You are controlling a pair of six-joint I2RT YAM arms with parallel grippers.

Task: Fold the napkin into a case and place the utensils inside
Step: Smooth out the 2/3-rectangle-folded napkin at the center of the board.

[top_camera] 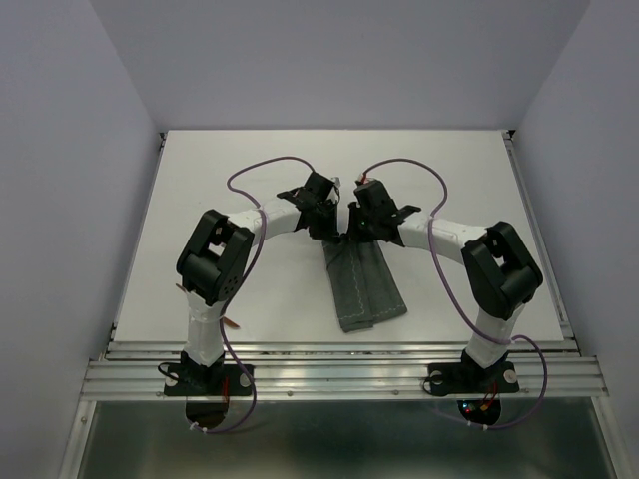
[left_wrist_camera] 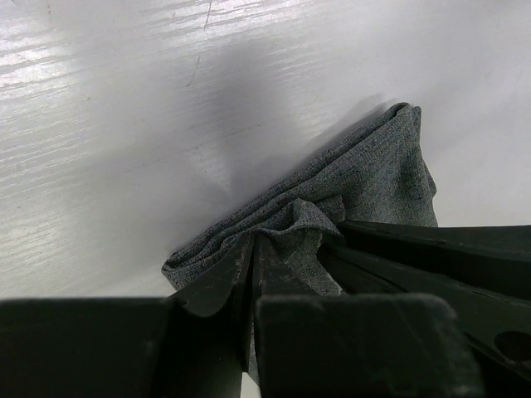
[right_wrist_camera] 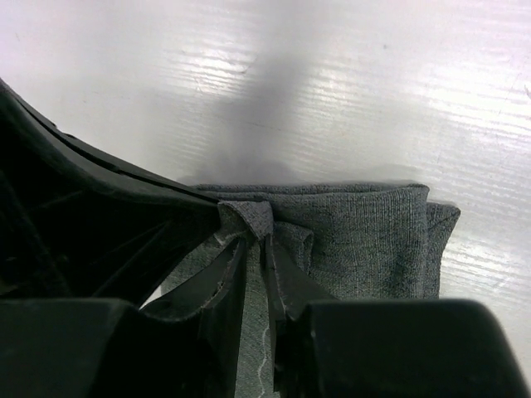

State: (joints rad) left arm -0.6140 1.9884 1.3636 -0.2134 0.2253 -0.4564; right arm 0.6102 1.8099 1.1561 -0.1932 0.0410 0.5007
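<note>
The grey-green napkin (top_camera: 367,289) lies folded into a narrow rectangle at the middle of the white table, its long side running toward the arms. Both grippers meet at its far end. My left gripper (top_camera: 327,230) is shut on a bunched fold of the napkin (left_wrist_camera: 373,178), the cloth pinched between the tips of the left gripper (left_wrist_camera: 251,238). My right gripper (right_wrist_camera: 259,236) is shut, and a small peak of napkin (right_wrist_camera: 365,232) stands up at its tips. In the overhead view the right gripper (top_camera: 355,232) sits beside the left one. A thin brown utensil lies partly hidden under my left arm.
Purple cables (top_camera: 262,165) loop above both arms. The white table (top_camera: 479,180) is walled at the left, right and back. A metal rail (top_camera: 339,374) runs along its near edge by the arm bases.
</note>
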